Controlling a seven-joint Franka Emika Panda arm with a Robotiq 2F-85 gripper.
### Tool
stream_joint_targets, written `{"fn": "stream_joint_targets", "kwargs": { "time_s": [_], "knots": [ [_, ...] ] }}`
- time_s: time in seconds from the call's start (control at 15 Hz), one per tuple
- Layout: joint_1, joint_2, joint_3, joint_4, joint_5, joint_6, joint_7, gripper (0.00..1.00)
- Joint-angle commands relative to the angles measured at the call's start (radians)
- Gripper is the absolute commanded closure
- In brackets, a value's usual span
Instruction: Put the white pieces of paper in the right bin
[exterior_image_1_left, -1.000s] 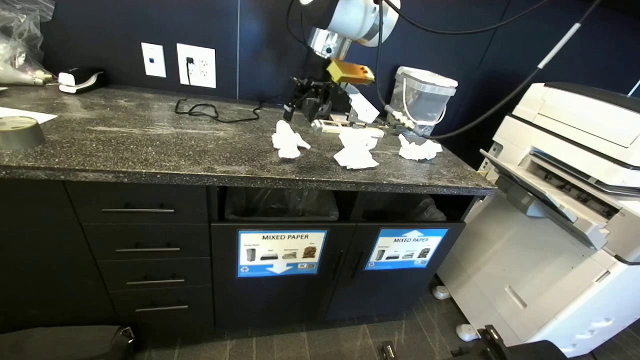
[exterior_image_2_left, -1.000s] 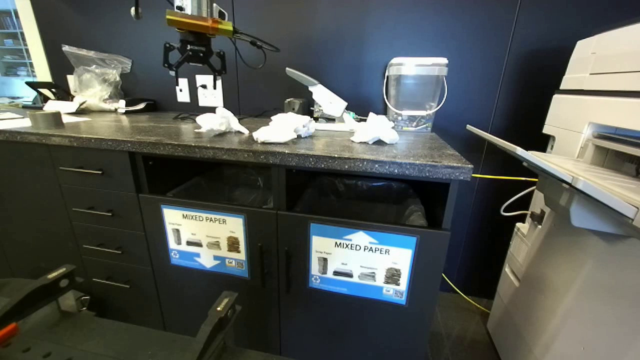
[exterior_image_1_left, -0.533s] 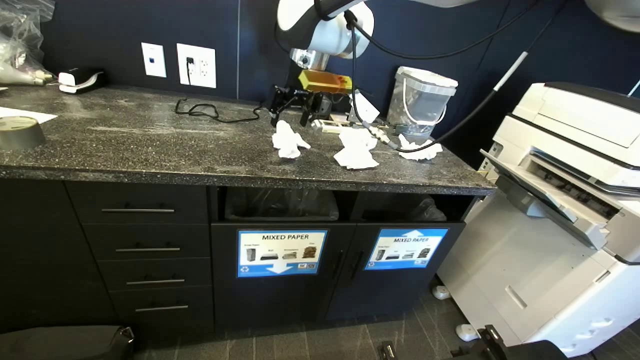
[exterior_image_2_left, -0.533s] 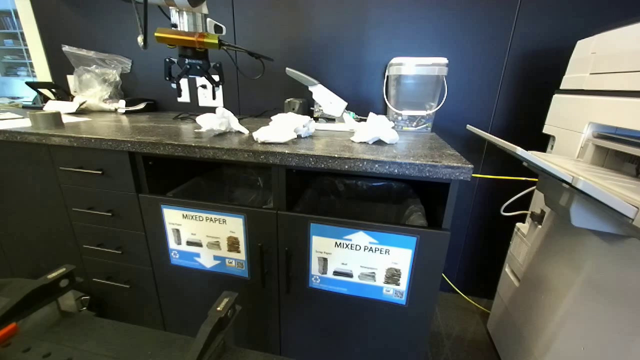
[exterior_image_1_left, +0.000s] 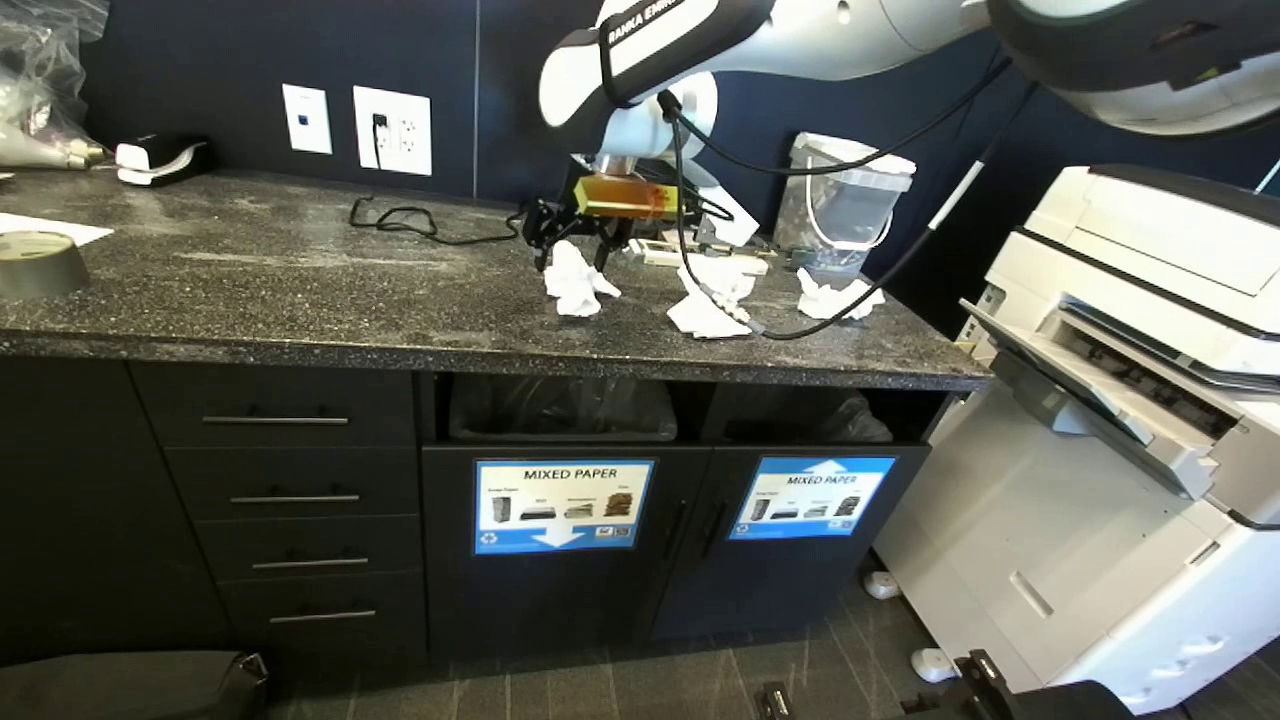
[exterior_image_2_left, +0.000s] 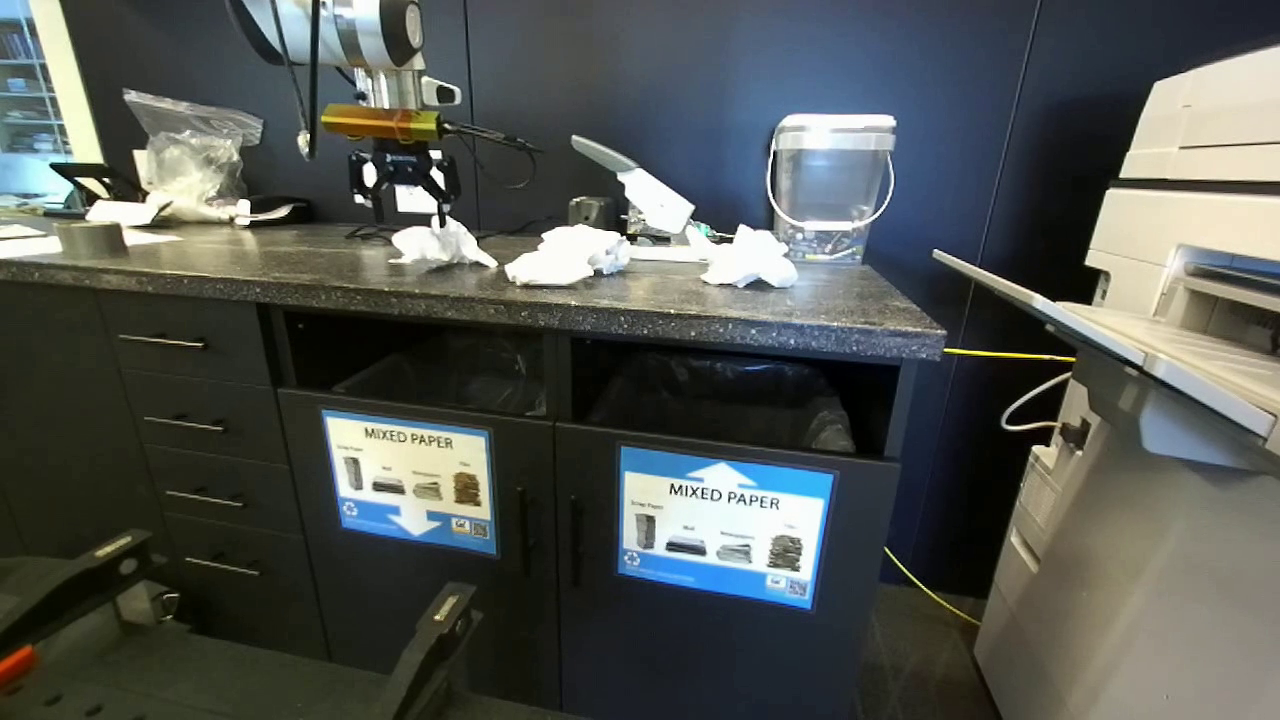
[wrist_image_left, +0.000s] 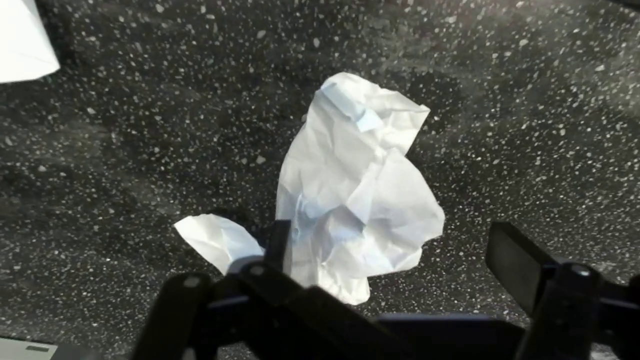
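Your gripper (exterior_image_2_left: 410, 219) has come down since the earlier frame, and is now near the first paper ball (exterior_image_2_left: 450, 243), the one farthest from the bucket (exterior_image_2_left: 833, 180). The gripper is spread wide and holds nothing. The ball sits on the counter (exterior_image_2_left: 300, 260), but not in the middle of the gap. From the gripper, it lies toward the counter's front edge and toward the middle paper ball (exterior_image_2_left: 565, 257). In the wrist view, one finger (wrist_image_left: 276, 242) covers a bit of it; I can't tell if they touch. Its long way runs across the squeeze, so you'd likely pinch its thin sides. Slide over first, or you may squash it.
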Motion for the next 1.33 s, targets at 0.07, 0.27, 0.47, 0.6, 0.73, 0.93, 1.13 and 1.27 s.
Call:
{"fn": "stream_joint_targets", "kwargs": {
  "time_s": [0.07, 0.27, 0.47, 0.6, 0.73, 0.93, 1.13, 1.27],
  "knots": [
    [0.038, 0.076, -0.042, 0.089, -0.058, 0.012, 0.06, 0.0],
    [0.04, 0.1, -0.048, 0.108, -0.066, 0.008, 0.069, 0.0],
    [0.035, 0.116, -0.048, 0.121, -0.059, 0.005, 0.066, 0.0],
    [0.028, 0.123, -0.047, 0.128, -0.053, 0.001, 0.062, 0.0],
    [0.037, 0.135, -0.054, 0.133, -0.06, 0.005, 0.07, 0.26],
    [0.038, 0.144, -0.06, 0.14, -0.063, 0.003, 0.071, 0.49],
    [0.036, 0.144, -0.063, 0.138, -0.064, 0.003, 0.07, 0.72],
    [0.029, 0.139, -0.063, 0.136, -0.061, -0.002, 0.062, 0.83]
  ]
}}
